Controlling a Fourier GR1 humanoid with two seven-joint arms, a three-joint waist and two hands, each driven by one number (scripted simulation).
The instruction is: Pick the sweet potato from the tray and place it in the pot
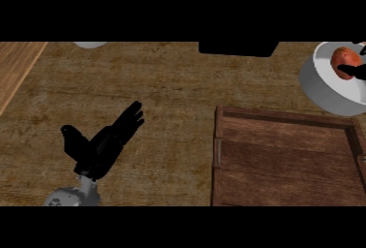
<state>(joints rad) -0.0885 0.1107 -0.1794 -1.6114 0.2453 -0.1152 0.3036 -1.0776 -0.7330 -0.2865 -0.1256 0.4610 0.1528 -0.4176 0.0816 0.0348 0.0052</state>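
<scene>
Dim, even light, faint soft shadows

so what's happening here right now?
The orange-brown sweet potato is already inside the round grey pot at the upper right, with the black right hand at it by the frame edge. The brown wooden tray holds nothing visible. The black left hand rests open on the left.

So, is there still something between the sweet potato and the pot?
No. The sweet potato is already over the pot's opening, at the right hand, with nothing visible between them. The tray lies below; the left hand rests open, far left.
</scene>
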